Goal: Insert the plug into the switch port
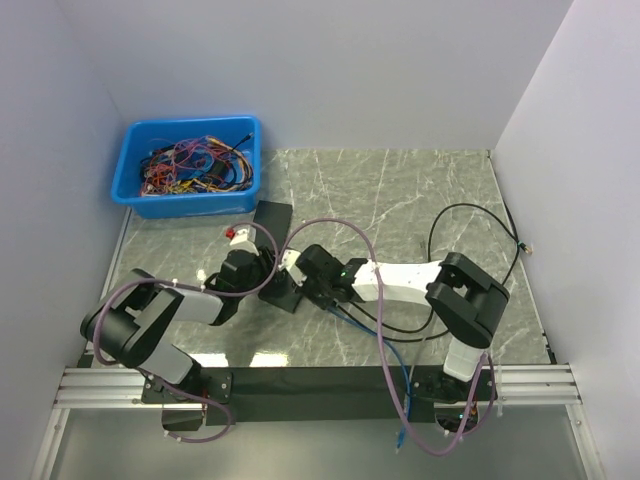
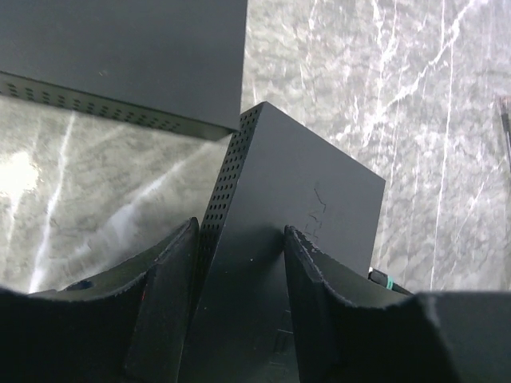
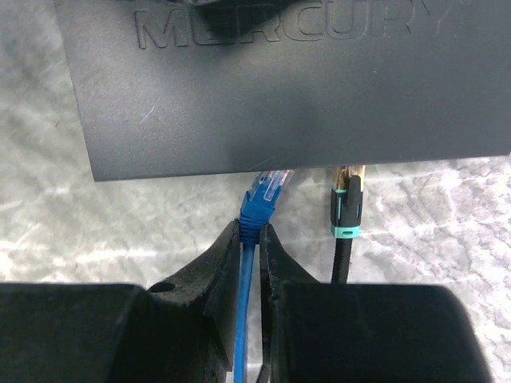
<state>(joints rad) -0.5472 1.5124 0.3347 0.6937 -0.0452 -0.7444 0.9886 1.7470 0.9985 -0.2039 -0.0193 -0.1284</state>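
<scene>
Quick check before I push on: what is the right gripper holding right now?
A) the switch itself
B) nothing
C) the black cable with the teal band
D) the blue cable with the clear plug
D: in the right wrist view the right gripper is shut on the blue cable, its clear plug at the switch edge; the black cable sits apart beside it.

1 camera looks down from above-behind; 2 close wrist cameras share the switch [image 3: 287,104].
</scene>
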